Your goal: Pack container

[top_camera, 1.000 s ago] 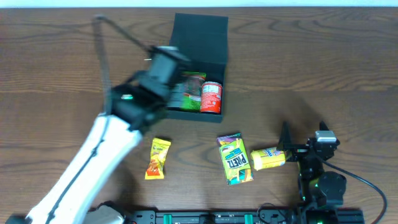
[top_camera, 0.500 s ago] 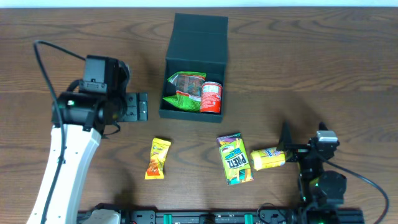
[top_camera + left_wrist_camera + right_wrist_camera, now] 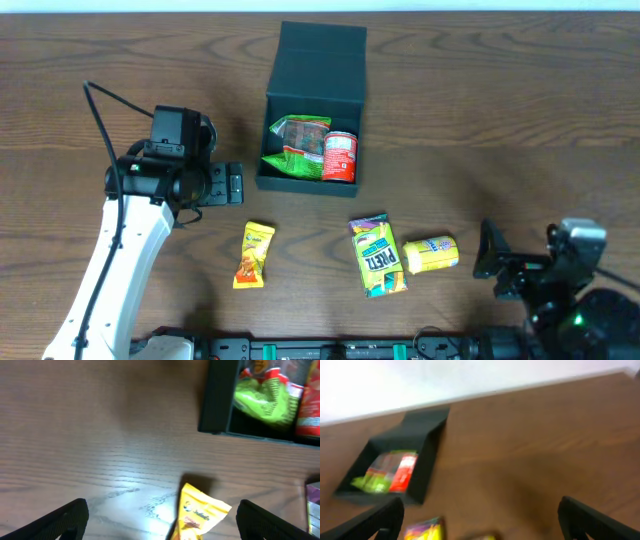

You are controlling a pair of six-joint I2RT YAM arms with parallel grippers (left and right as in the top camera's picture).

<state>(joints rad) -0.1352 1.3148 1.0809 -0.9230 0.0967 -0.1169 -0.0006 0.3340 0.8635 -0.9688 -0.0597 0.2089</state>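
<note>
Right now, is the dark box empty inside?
No, the container holds a green packet and a red can side by side, seen from overhead.

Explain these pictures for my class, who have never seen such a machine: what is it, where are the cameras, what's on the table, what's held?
Two robot arms work at a table. One picture looks straight down on the white left arm and dark right arm. The other two come from wrist cameras; the dark shapes in their lower corners are each arm's own jaws, open and holding nothing. The open dark green container holds a green packet and red can. An orange packet, a Pretz packet and a yellow pack lie loose.
</note>
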